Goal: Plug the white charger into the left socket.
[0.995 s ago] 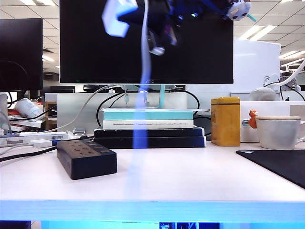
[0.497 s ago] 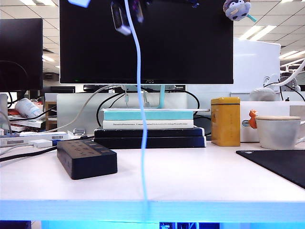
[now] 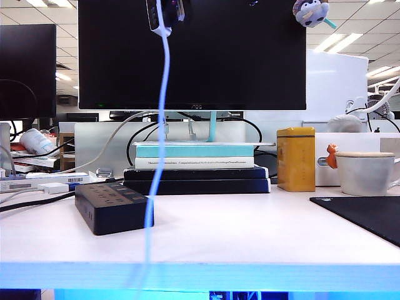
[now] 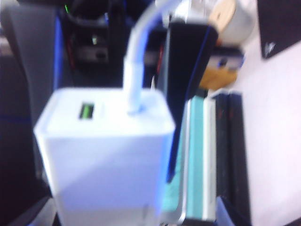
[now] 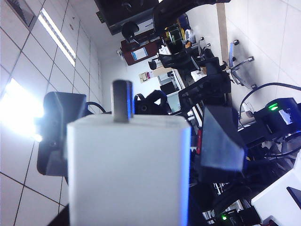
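Note:
The white charger (image 5: 127, 169) fills the right wrist view, a metal prong (image 5: 122, 101) pointing away from the camera. My right gripper (image 5: 127, 202) is shut on it. Beyond it, two dark fingers (image 5: 221, 141) of my left gripper (image 5: 141, 136) stand wide apart on either side. In the left wrist view the white charger (image 4: 106, 155) is close before the open left gripper (image 4: 134, 219). Its cable (image 4: 134, 70) leaves the far face. In the exterior view part of the gripper shows at the top edge, and the cable hangs down in front of the black power strip (image 3: 114, 209). The left socket (image 3: 95, 187) is empty.
A monitor (image 3: 250, 56) stands behind a stack of books (image 3: 197, 165). A yellow tin (image 3: 295, 158), a mug (image 3: 365, 172) and a black mat (image 3: 369, 215) are on the right. A white strip and cords (image 3: 44, 181) lie at the left.
The charger and the gripper on it have moved left and up, mostly out past the top edge of the exterior view. The hanging cable has swung left to in front of the power strip.

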### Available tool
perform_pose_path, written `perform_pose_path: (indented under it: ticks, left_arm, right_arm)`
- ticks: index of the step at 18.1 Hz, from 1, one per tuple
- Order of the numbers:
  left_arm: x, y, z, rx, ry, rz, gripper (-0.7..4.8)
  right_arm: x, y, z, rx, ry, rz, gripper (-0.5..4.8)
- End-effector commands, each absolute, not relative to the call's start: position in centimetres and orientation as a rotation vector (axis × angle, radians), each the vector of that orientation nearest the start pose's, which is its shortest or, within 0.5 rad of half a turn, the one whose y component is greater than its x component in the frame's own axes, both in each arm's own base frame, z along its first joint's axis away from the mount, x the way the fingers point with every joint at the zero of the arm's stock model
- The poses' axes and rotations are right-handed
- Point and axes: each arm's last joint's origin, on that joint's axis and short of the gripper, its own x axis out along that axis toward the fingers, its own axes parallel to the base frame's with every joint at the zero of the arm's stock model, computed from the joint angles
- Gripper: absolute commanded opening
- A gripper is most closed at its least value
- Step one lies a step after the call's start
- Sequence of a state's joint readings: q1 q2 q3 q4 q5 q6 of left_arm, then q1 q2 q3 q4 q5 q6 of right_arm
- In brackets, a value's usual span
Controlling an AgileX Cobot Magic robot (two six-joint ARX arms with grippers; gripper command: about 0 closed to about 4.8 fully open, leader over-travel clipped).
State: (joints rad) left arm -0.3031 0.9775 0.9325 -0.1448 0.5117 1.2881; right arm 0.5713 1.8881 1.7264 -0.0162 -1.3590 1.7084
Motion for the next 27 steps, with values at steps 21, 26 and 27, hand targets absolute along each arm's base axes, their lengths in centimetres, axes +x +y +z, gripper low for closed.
perform_pose_path:
  ticks: [21,26,27]
  left_arm:
    - [20.47,-7.94,35.77,1.195,-0.433,-0.798,2.09]
    - [20.38,-8.02,35.86,1.172,-0.46,-0.83,2.1]
    - [20.38,-8.03,35.86,1.155,-0.454,-0.835,2.1]
  right_arm:
    - [33.86,25.25,37.31,1.152,1.714,1.273,0.44]
    - [33.89,25.26,37.33,1.111,1.643,1.324,0.44]
    - [33.92,25.27,37.48,1.103,1.62,1.341,0.59]
